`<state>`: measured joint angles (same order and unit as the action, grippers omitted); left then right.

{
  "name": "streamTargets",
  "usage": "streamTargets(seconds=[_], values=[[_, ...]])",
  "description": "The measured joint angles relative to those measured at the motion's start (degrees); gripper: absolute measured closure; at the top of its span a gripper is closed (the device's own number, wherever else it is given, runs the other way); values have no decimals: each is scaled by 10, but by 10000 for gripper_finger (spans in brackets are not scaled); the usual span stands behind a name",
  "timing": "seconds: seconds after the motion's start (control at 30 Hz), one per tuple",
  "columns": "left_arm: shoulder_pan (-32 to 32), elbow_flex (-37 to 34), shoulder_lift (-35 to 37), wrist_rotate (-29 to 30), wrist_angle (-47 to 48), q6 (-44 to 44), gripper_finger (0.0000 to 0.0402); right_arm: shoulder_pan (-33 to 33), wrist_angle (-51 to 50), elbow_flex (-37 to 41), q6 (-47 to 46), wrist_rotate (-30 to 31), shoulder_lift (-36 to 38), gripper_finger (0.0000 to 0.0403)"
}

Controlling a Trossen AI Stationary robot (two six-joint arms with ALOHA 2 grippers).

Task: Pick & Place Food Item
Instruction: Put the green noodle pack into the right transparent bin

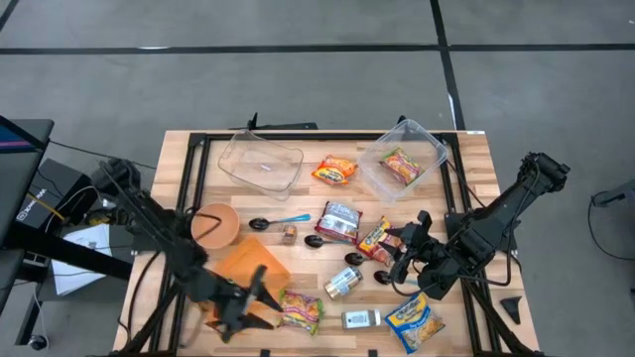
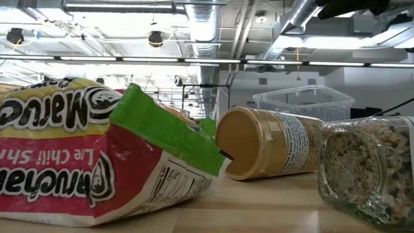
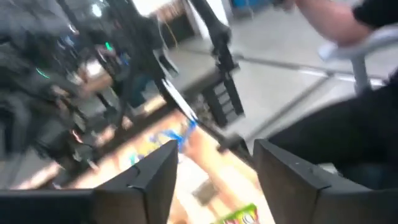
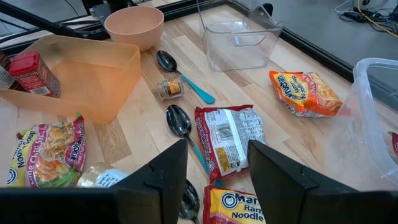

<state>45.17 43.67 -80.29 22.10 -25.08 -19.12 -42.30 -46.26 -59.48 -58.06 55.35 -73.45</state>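
Observation:
My right gripper (image 1: 402, 246) is open and empty, right of a Maruchan ramen packet (image 1: 374, 238), which also shows just ahead of the fingers in the right wrist view (image 4: 231, 208). A red-and-silver packet (image 4: 227, 138) and an orange ramen packet (image 4: 305, 92) lie flat on the table beyond it. Another ramen packet (image 1: 401, 165) lies in a clear bin (image 1: 429, 147) at the far right. My left gripper (image 1: 250, 302) is open and empty at the near left, beside the orange tub (image 1: 248, 266) and a green-edged ramen packet (image 1: 301, 309).
A second clear bin (image 1: 260, 161) stands at the far left, and a tan bowl (image 1: 215, 224), spoons (image 4: 180, 121), a small spice jar (image 4: 168, 89), a peanut butter jar on its side (image 2: 272, 142), a glass jar of grains (image 2: 369, 165) and a blue-yellow bag (image 1: 415, 322) crowd the table's middle and near side.

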Motion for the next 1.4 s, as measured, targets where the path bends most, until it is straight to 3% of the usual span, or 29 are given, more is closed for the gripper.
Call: streamTargets(seconds=[0.17, 0.27, 0.37, 0.63, 1.23, 1.4], values=[[-55, 55, -89, -8, 78, 57, 148, 0, 0, 0, 0, 0, 0, 239], [-88, 73, -132, -80, 101, 87, 140, 0, 0, 0, 0, 0, 0, 239], [-106, 82, -163, -145, 105, 108, 144, 0, 0, 0, 0, -3, 0, 239], [-120, 97, -189, -201, 140, 167, 174, 0, 1, 0, 0, -14, 0, 239], [-144, 97, -240, -230, 159, 180, 197, 0, 5, 0, 0, -14, 0, 239], [-153, 96, -232, -237, 164, 178, 255, 0, 4, 0, 0, -14, 0, 239]])
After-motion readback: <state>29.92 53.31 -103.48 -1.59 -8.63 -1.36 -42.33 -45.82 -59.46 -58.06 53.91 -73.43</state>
